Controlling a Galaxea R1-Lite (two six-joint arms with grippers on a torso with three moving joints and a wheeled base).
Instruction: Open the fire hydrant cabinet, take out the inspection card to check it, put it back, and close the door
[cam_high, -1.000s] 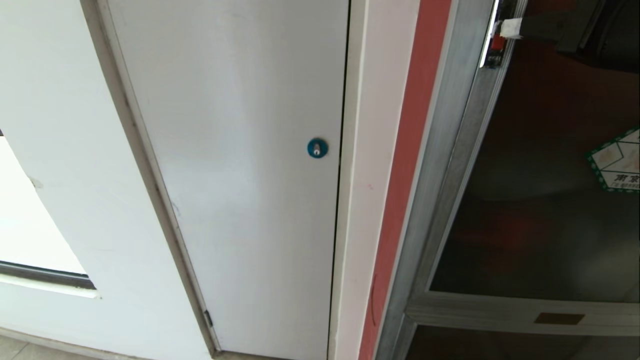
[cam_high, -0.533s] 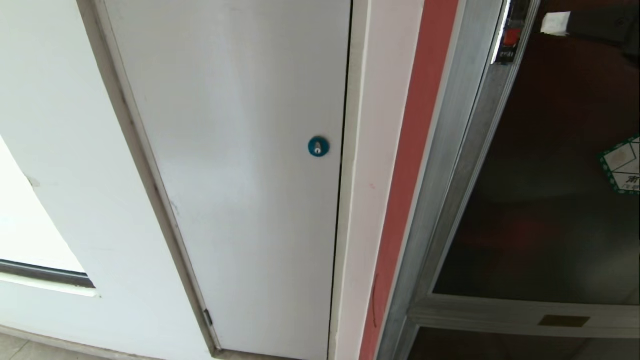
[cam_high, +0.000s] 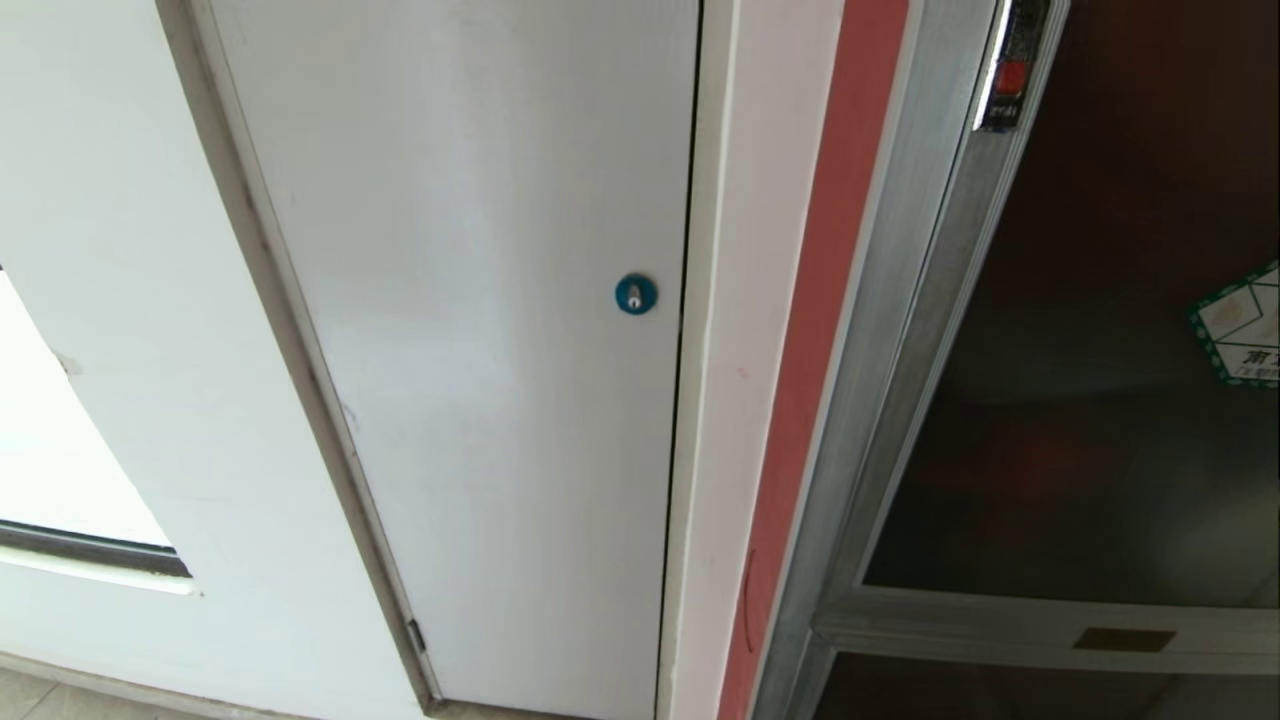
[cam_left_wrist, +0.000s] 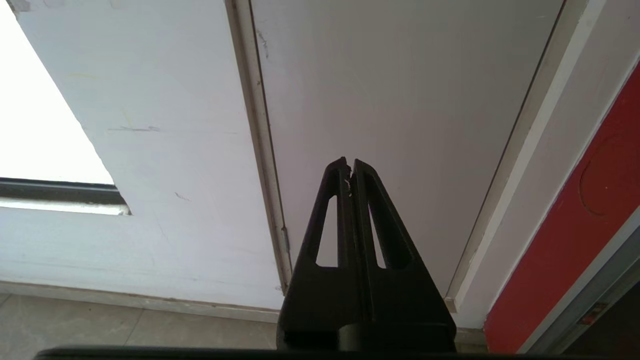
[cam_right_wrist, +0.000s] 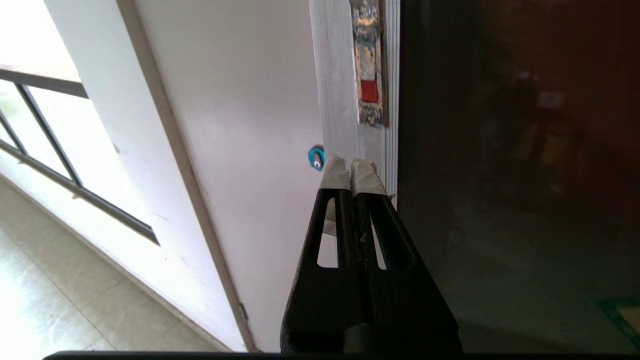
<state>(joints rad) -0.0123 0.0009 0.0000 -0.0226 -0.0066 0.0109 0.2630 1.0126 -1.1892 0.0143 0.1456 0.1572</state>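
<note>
Two grippers, both with jaws pressed together, nothing held. Right gripper (cam_right_wrist: 352, 172) is poised just below the red latch (cam_right_wrist: 369, 91) on the door (cam_high: 1090, 400), judged shut. Left gripper (cam_left_wrist: 349, 167) is parked near the white door (cam_left_wrist: 400, 100). The card is unseen.

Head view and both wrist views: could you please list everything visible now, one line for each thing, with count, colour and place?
door: one, dark tinted glass in a silver frame, at the right of the head view.
red latch: one, red, on the door's silver frame near the top.
sticker: one, white with green border, on the door glass at the right edge.
red strip: one, red, between the silver frame and the white wall.
white door: one, white, in the middle.
blue lock: one, blue and round, near the white door's right edge.
window: one, bright, dark sill, far left.
left gripper: one, black, fingers shut, before the white door.
right gripper: one, black with pale taped tips, fingers shut, below the red latch.
</note>
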